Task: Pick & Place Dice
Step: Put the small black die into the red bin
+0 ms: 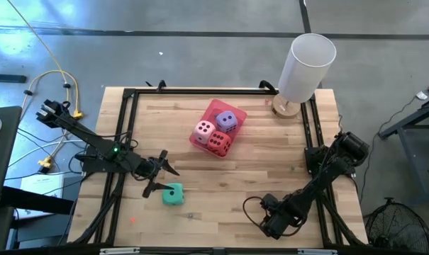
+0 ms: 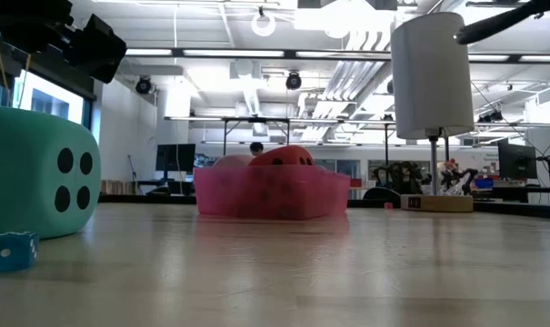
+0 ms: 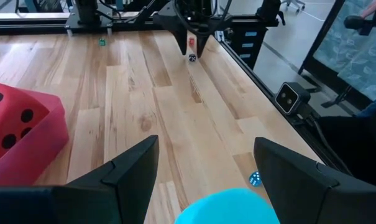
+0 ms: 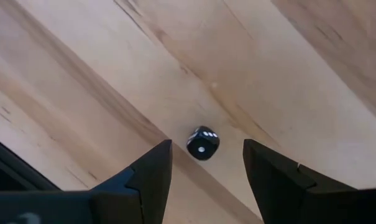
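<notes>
Teal die point(image 1: 173, 195) just ahead of the left gripper point(image 1: 159, 173) (fingers apart), right gripper point(image 4: 206, 168) spread over a small black die point(image 4: 202, 142)

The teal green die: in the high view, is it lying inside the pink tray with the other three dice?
No, the teal green die sits on bare wood by the left gripper, apart from the pink tray.

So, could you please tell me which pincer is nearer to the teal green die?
Left. The left pincer hangs open right beside the teal green die, its fingers straddling it in the wrist view. The right pincer, also open, is far across the table's near edge, over a small black die.
</notes>
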Available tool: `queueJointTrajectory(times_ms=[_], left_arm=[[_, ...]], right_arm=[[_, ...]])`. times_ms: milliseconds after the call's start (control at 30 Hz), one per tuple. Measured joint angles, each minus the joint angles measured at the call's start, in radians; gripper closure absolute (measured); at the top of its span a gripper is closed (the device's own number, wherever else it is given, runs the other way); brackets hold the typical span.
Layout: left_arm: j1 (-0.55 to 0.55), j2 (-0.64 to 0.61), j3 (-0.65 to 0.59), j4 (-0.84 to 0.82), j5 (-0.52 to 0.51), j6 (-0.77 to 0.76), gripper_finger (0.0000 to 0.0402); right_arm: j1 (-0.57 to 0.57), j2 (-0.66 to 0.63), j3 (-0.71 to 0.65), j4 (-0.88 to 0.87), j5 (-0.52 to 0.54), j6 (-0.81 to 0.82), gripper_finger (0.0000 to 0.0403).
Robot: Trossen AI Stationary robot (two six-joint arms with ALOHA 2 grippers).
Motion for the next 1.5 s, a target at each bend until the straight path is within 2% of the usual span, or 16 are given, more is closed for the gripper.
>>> queueJointTrajectory(times_ms=[700, 867, 1167, 1500], left_arm=[[0.0, 0.0, 0.0, 0.0, 0.0, 0.029, 0.0145], [0.0, 0.0, 0.0, 0.0, 0.0, 0.03, 0.0145], [0.0, 0.0, 0.0, 0.0, 0.0, 0.03, 0.0145], [0.0, 0.0, 0.0, 0.0, 0.0, 0.031, 0.0145]], right_arm=[[-0.014, 0.075, 0.001, 0.003, -0.027, 0.001, 0.0216], [-0.027, 0.077, 0.0, -0.014, -0.034, -0.008, 0.0252], [-0.035, 0.076, -0.001, -0.035, -0.058, -0.038, 0.0367], [-0.035, 0.077, 0.003, -0.04, -0.031, -0.055, 0.0368]])
